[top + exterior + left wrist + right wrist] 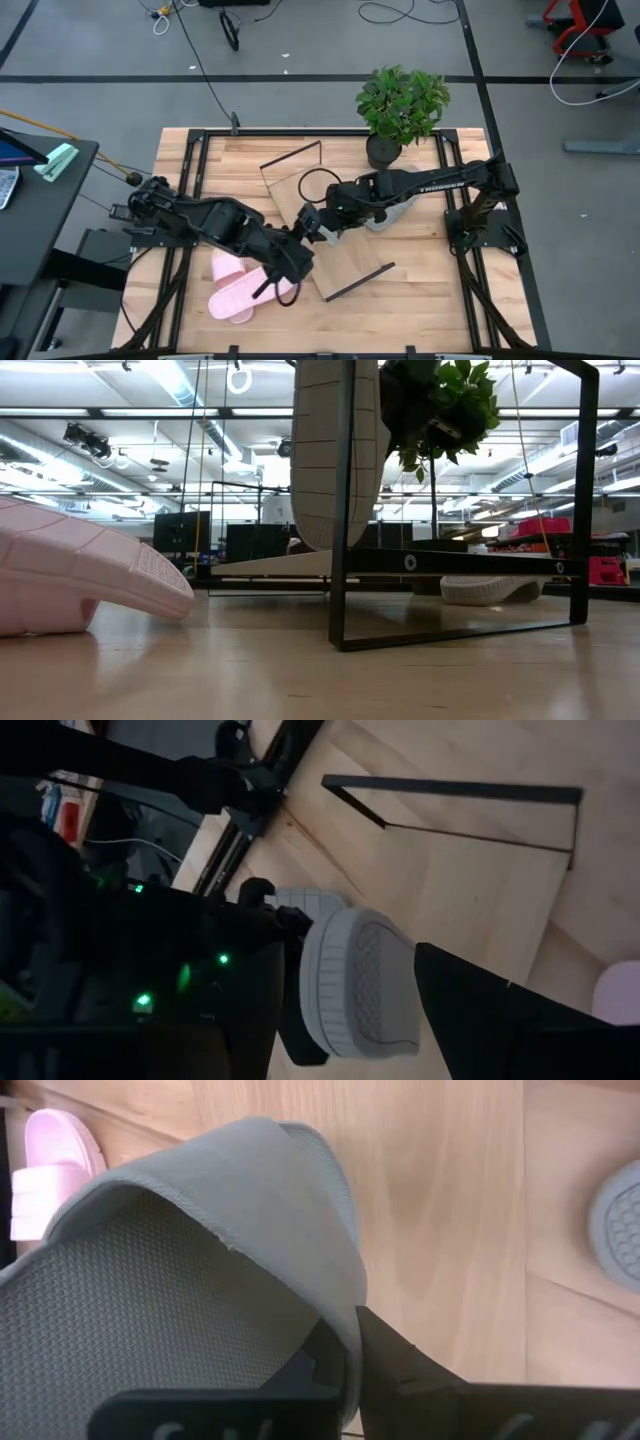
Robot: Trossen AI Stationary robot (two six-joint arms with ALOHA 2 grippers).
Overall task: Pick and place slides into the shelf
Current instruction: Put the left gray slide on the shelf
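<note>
Right tool point(318, 224) clenched on grey slide point(200, 1280) above shelf point(350, 262) – board's near half bare | Left tool point(297, 262) released beside it, hiding part of pink slides point(235, 290) on counter point(420, 300) | Second grey slide point(490, 590) – half hidden under right arm

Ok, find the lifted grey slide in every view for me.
High view: grey slide at centre, in the right pincer, over the shelf.
Low view: hanging upright, top centre.
Left wrist view: lower centre.
Right wrist view: fills the left half.
Landmark: the shelf's black wire frame.
</note>
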